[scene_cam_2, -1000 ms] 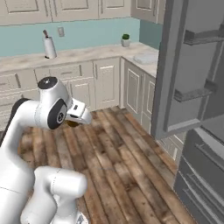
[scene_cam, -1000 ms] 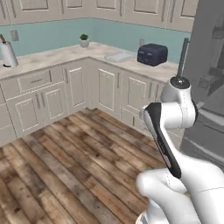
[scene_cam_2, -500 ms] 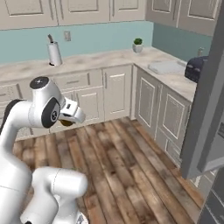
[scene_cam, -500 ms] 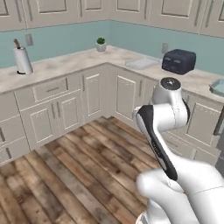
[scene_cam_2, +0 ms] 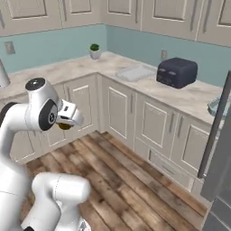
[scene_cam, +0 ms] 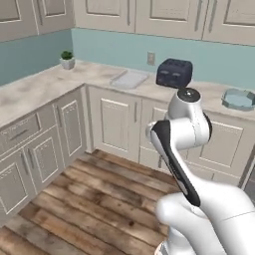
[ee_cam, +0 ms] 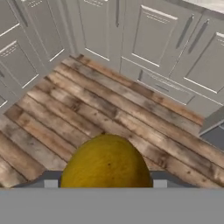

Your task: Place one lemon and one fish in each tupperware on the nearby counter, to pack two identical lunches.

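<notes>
The gripper [scene_cam_2: 67, 121] is closed on a lemon [ee_cam: 106, 162], which fills the near lower middle of the hand view, yellow and dimpled, with a dark fingertip [ee_cam: 47, 178] showing at each side of it. In the right base view the lemon shows as a small dark-yellow patch under the white hand, held in the air above the wooden plank floor [ee_cam: 109, 113] and well short of the cabinets.

Beyond the lemon, across the floor, stand the cream panelled cabinet doors [scene_cam: 118, 122] under the counter [scene_cam_2: 149, 85], a beige marbled worktop that turns a corner. On the counter, the dark navy toaster [scene_cam: 174, 72] serves as landmark. Just to the left of the toaster lies the flat light grey tupperware [scene_cam: 128, 78], rectangular and shallow. To the right of the toaster, well apart from it, sits the pale blue-grey tupperware [scene_cam: 238, 98] with cut corners, near the right edge of the left base view. Whether anything lies inside either container cannot be told. Farthest off, in the counter's corner well left of the toaster, stands a small potted plant [scene_cam: 67, 60] against the teal wall [scene_cam: 109, 50].
</notes>
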Controlling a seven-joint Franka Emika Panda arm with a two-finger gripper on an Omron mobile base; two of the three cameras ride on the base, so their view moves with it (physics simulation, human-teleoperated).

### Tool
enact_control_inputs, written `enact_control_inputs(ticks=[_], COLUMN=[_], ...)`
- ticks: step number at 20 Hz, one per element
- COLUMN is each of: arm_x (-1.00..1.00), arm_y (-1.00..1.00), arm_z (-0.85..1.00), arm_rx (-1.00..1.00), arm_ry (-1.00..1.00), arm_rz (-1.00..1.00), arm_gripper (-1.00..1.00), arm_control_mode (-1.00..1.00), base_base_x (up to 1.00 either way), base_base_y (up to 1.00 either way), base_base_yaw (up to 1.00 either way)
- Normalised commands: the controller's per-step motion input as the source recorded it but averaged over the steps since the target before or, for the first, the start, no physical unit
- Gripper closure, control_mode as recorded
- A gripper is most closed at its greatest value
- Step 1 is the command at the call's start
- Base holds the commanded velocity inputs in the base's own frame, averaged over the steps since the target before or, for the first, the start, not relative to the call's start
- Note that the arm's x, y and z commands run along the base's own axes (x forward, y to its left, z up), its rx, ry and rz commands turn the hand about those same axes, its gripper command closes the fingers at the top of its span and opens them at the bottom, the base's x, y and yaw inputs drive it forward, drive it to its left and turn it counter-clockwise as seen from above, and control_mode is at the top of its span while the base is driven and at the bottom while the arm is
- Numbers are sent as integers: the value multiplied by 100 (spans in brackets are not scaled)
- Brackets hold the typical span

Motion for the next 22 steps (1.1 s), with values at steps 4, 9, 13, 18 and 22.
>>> enact_control_inputs(ticks=[4, 9, 13, 18, 22], arm_x=[0, 0, 0, 0, 0], arm_y=[0, 0, 0, 0, 0], arm_z=[0, 0, 0, 0, 0], arm_rx=[0, 0, 0, 0, 0], arm_ry=[0, 0, 0, 0, 0], arm_rz=[0, 0, 0, 0, 0], arm_gripper=[100, 100, 100, 100, 100], arm_control_mode=[100, 100, 100, 100, 100], base_base_x=[100, 100, 100, 47, 19], base_base_y=[50, 13, 0, 30, 90], base_base_yaw=[-66, -59, -55, -53, -47])
